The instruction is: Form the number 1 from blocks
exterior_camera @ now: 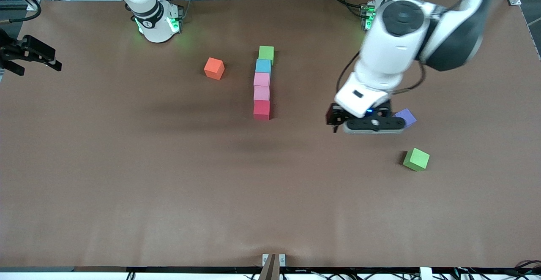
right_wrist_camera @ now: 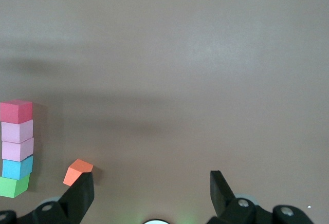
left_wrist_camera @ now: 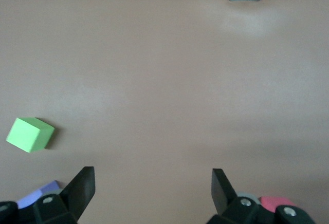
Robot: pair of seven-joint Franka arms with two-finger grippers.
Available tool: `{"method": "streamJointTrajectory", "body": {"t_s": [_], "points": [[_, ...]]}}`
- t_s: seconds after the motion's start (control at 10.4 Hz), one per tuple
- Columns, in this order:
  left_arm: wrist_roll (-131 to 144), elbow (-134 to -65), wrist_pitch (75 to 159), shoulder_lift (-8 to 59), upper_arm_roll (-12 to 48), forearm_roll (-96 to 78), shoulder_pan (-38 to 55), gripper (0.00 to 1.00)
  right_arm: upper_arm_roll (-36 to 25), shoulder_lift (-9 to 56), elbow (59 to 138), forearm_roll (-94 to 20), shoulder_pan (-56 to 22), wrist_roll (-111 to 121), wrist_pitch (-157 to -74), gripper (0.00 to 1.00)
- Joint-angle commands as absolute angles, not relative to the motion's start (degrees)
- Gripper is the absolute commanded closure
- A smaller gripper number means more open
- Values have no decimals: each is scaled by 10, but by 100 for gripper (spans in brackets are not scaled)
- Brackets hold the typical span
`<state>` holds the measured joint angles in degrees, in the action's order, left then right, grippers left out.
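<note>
Five blocks lie in a straight touching line at mid-table: green (exterior_camera: 266, 53) farthest from the front camera, then light blue (exterior_camera: 263, 66), pink (exterior_camera: 262, 79), pink (exterior_camera: 261, 93), and red (exterior_camera: 261, 110) nearest. The right wrist view shows the same line, from red (right_wrist_camera: 16, 111) to green (right_wrist_camera: 14, 186). My left gripper (exterior_camera: 372, 129) hangs open over bare table toward the left arm's end, empty, beside a purple block (exterior_camera: 406, 116) that it partly hides. My right gripper (exterior_camera: 31, 54) waits open and empty at the right arm's end of the table.
A loose orange block (exterior_camera: 214, 68) lies beside the line toward the right arm's end. A loose green block (exterior_camera: 416, 159) sits nearer the front camera than the purple one, also in the left wrist view (left_wrist_camera: 31, 134). The table (exterior_camera: 169, 187) is brown.
</note>
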<state>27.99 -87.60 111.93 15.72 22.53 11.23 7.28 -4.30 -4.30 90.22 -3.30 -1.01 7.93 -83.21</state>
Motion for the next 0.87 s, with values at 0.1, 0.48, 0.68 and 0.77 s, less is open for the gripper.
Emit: {"method": "streamJointTrajectory", "body": {"t_s": [0.1,0.48,0.68,0.77], "points": [[116,-888,1033,94,142,57,70,0,-44,-54,909,-35,-10,78,-832,0],[-64,-890,919,46,-20,-35,103,0,-45,-54,909,-34,-7,78,-831,0],[-69,-893,888,17,-43,-30,104,0,-47,-54,909,-34,-1,81,-829,0],[-82,-893,882,12,-58,-30,105,0,-47,-55,909,-34,-1,84,-829,0]]}}
